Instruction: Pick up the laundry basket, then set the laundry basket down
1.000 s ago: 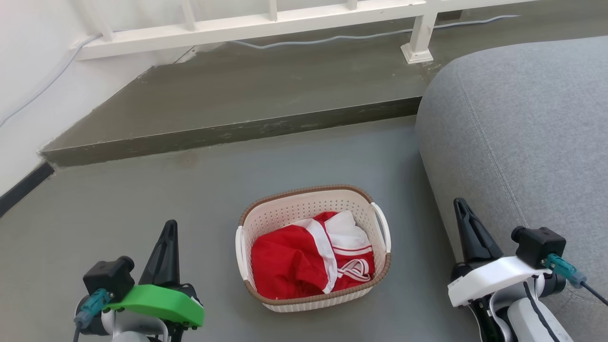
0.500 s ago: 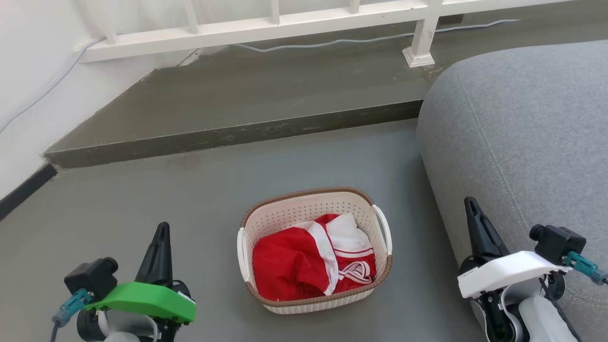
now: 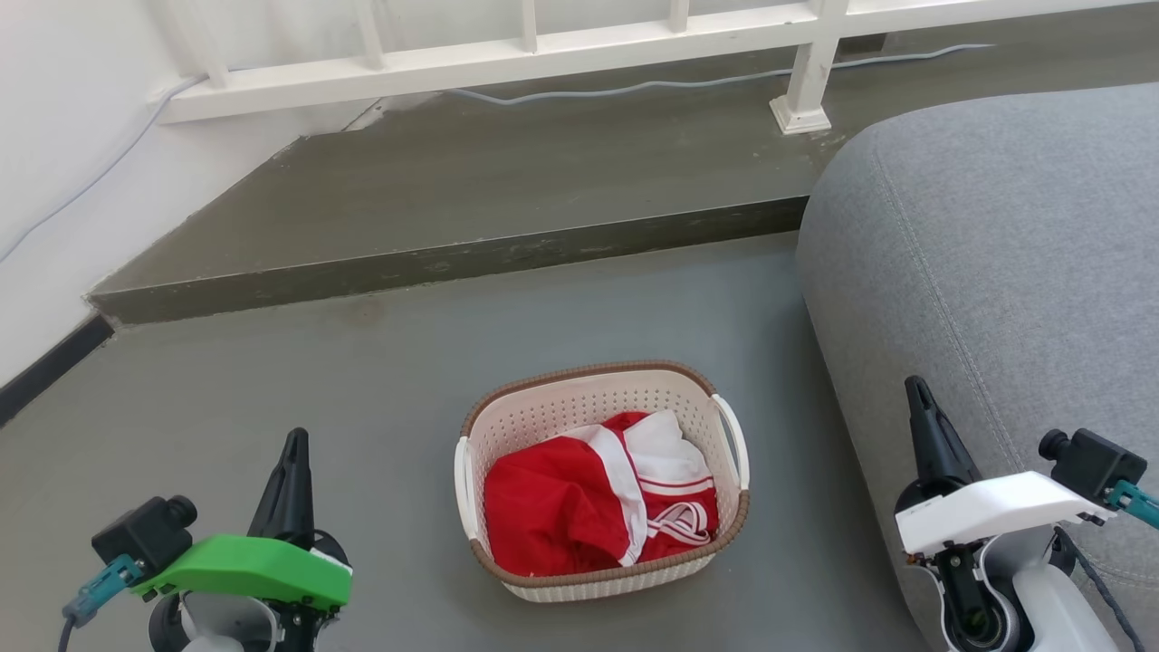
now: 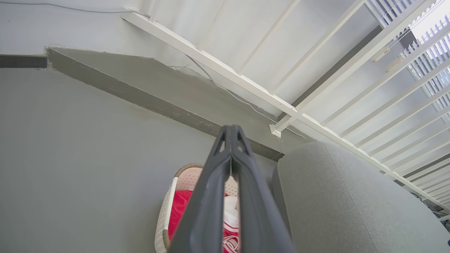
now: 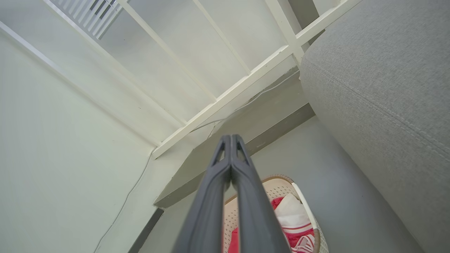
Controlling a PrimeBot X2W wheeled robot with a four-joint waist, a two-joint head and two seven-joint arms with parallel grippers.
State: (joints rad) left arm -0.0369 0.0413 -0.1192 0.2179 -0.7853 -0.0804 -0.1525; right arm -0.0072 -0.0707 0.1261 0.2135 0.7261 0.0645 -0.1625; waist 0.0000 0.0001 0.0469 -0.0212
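The laundry basket (image 3: 579, 412), cream-white and perforated with a brown rim and white loop handles, rests on the grey floor. It holds red and white clothing (image 3: 598, 498). My left gripper (image 3: 294, 442) is shut, well left of the basket and apart from it. At the basket's right, in front of the sofa, my right gripper (image 3: 917, 388) is also shut and holds nothing. In the left wrist view the basket (image 4: 177, 182) shows behind my shut left gripper (image 4: 232, 128). The basket (image 5: 281, 188) appears in the right wrist view behind my shut right gripper (image 5: 230, 137).
A grey sofa (image 3: 996, 263) fills the right side, close to the basket's right handle. A raised concrete step (image 3: 471, 258) runs across behind the basket, with a white railing (image 3: 543, 50) and a cable (image 3: 652, 86) beyond. A white wall (image 3: 54, 172) stands at left.
Both grippers have drawn outward in the view, away from the basket. The camera view has shifted slightly. The basket stays on the floor.
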